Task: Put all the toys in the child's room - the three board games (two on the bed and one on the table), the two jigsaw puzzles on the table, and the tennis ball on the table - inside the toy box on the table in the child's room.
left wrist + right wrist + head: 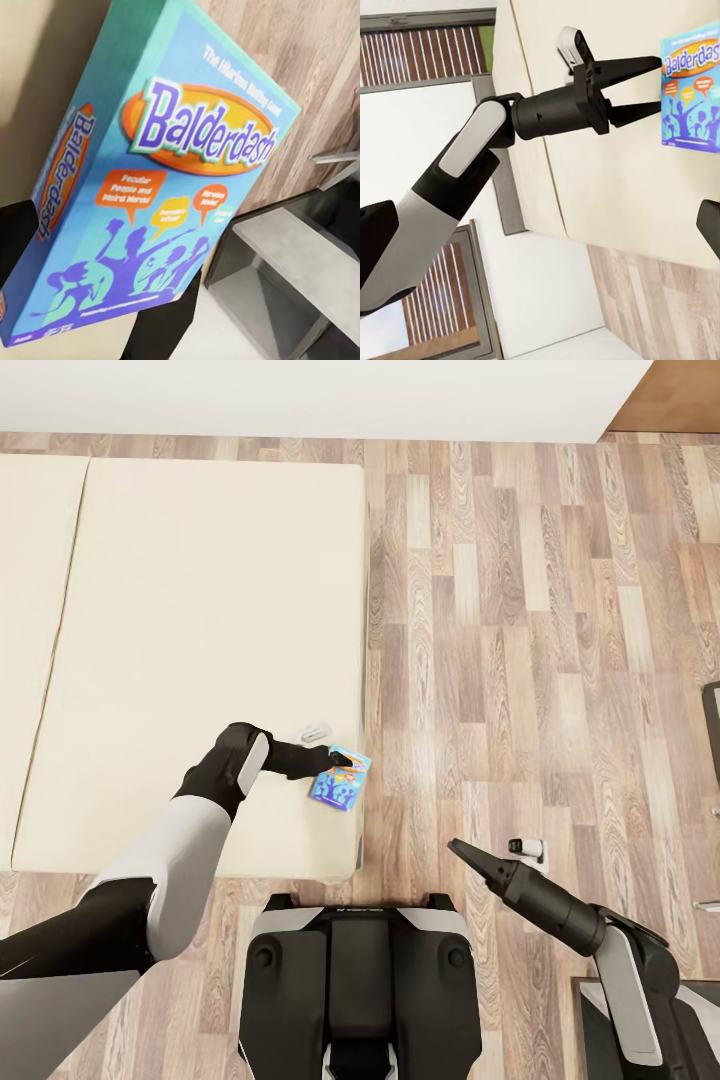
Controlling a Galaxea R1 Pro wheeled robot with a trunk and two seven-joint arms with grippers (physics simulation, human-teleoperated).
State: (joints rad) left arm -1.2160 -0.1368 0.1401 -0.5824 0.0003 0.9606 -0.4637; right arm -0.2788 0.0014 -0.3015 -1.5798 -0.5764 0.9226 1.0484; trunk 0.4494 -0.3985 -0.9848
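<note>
The small blue board game (340,785) lies on the beige bed (200,610) at its right edge, slightly over the side. My left gripper (342,762) reaches it from the left. Seen from the right wrist, the left gripper (660,84) has its fingers spread, the tips at the long edge of the board game (694,90). Close up in the left wrist view, the board game (180,172) reads "Balderdash", with a dark finger (15,247) beside its spine. My right gripper (458,849) hangs over the floor, wide open and holding nothing. The toy box and table are out of view.
Wood-plank floor (520,610) stretches right of the bed to a white wall (300,390). A dark object (712,730) sits at the right edge. My base (360,980) stands at the bed's foot.
</note>
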